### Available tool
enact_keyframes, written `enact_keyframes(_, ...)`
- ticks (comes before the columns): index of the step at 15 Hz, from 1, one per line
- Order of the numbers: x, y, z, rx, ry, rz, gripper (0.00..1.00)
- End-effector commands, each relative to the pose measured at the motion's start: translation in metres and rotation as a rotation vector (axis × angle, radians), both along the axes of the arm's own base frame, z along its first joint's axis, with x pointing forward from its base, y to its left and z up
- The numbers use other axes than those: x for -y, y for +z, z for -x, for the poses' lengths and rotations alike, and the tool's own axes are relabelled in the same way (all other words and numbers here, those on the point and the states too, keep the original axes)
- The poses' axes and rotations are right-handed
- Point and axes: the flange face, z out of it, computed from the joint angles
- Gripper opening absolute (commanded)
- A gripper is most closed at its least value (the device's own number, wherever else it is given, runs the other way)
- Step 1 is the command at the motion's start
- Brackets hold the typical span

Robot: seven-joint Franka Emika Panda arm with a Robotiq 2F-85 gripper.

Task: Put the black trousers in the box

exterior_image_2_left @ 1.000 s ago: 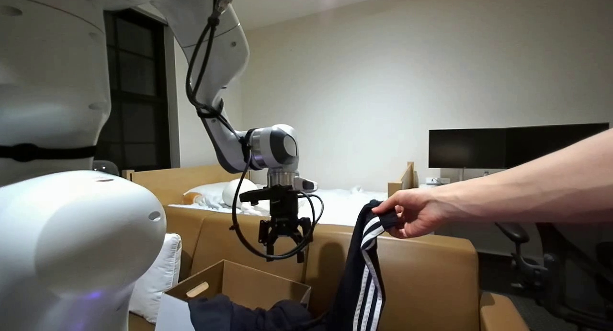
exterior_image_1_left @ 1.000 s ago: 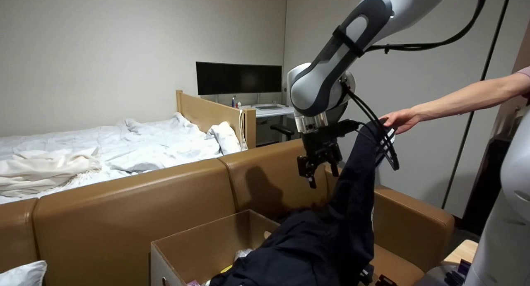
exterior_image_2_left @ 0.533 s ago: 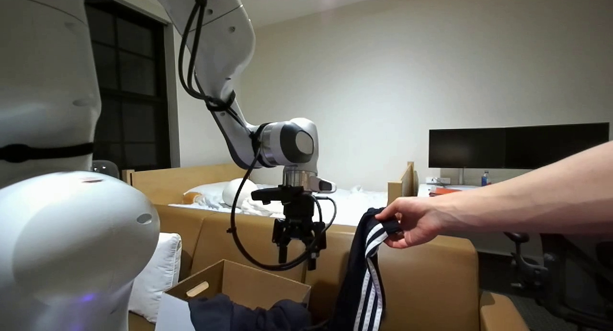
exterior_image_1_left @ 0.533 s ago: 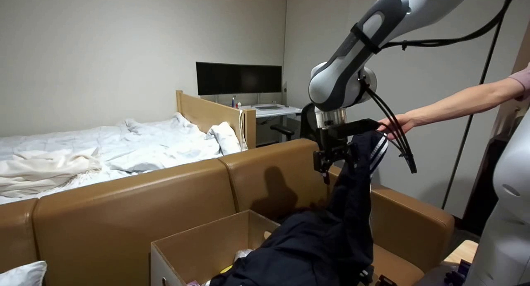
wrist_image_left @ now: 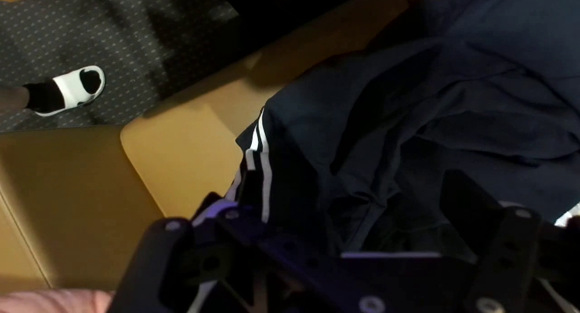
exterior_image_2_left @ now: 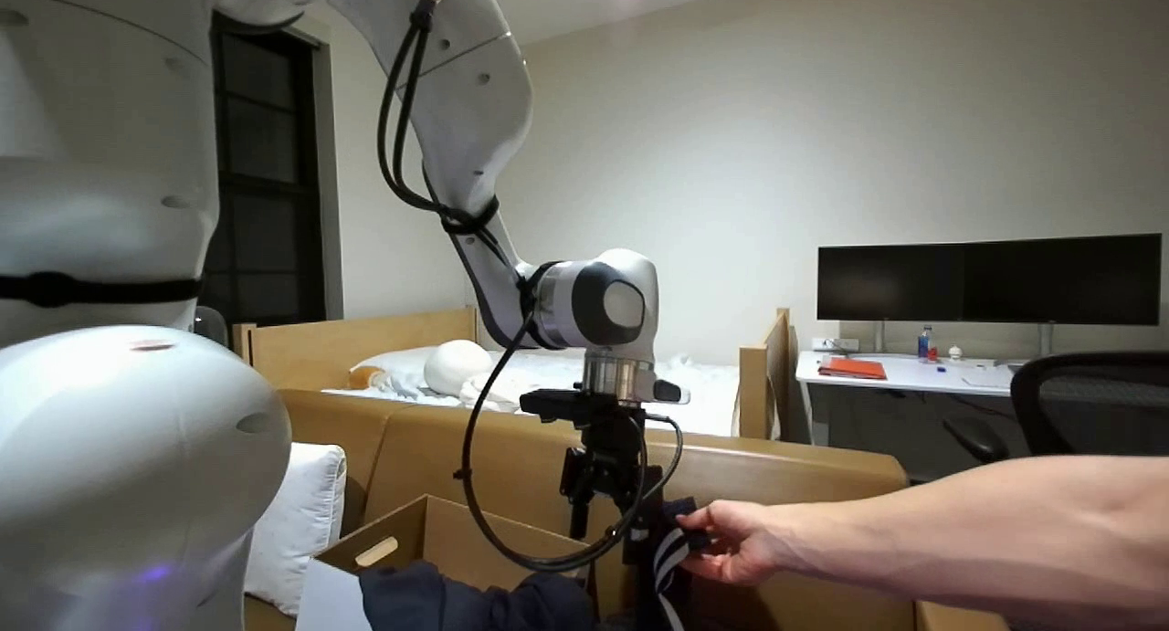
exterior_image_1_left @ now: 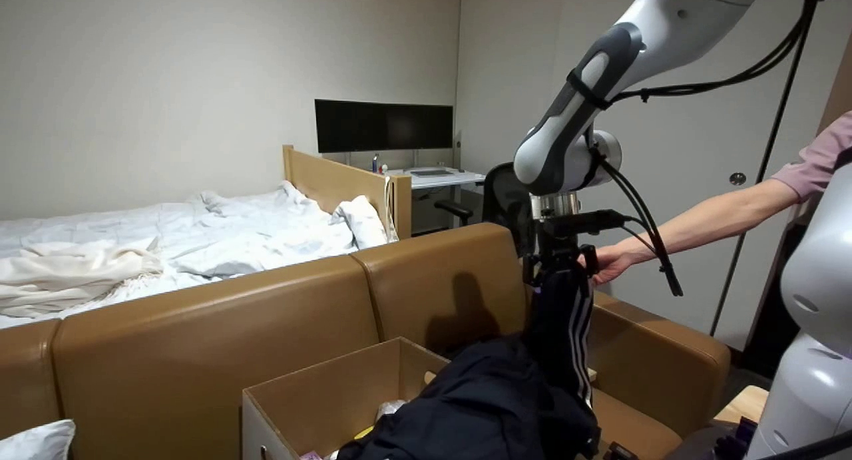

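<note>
Evidently the job is only part done. On the long tan leather-look sofa (exterior_image_1_left: 213, 327) stands an open cardboard box (exterior_image_1_left: 326, 397), brown inside, with cut-out handholes. Black fabric trousers (exterior_image_1_left: 466, 400) with white side stripes are heaped across one side of its mouth in both exterior views; how much of them lies inside is hidden. One leg (exterior_image_1_left: 559, 333) stands up out of the heap beside the box. Right at its top is the black two-fingered gripper (exterior_image_2_left: 610, 541), fingers spread, with cloth apparently in the gap and nothing visibly clamped. A person's bare hand (exterior_image_2_left: 735, 540) pinches the same end of the leg. What remains, I judge, is to close on that end, let the hand release it, and lower the loose leg in with the rest.

Counting down by size, there is one wooden-framed bed (exterior_image_1_left: 339, 180), one sofa, one white and grey robot arm (exterior_image_2_left: 479, 101), two flat black screens (exterior_image_2_left: 890, 284) side by side, one box, one pair of trousers, one gripper and one hand. Inside the box I make out a crumpled pale piece (exterior_image_1_left: 391, 407) and a yellow bit (exterior_image_1_left: 364, 432); more may be covered, so no total there.
</note>
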Motion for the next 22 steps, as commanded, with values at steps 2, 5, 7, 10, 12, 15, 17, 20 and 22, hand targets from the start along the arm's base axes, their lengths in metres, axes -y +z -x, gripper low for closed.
enact_keyframes(2, 0.009, -0.056, -0.013, -0.046, -0.054, -0.071, 1.00)
enact_keyframes(5, 0.005, -0.080, -0.018, -0.079, -0.068, -0.101, 1.00)
enact_keyframes(7, 0.004, -0.086, -0.021, -0.089, -0.075, -0.102, 1.00)
enact_keyframes(10, 0.004, -0.086, -0.026, -0.085, -0.068, -0.094, 1.00)
enact_keyframes(12, 0.005, -0.081, -0.028, -0.076, -0.069, -0.090, 1.00)
enact_keyframes(15, 0.007, -0.075, -0.032, -0.059, -0.072, -0.083, 0.87)
enact_keyframes(17, 0.006, -0.072, -0.035, -0.053, -0.069, -0.080, 0.69)
enact_keyframes(20, 0.004, -0.069, -0.036, -0.048, -0.064, -0.069, 0.47)
enact_keyframes(22, 0.003, -0.067, -0.037, -0.045, -0.061, -0.067, 0.36)
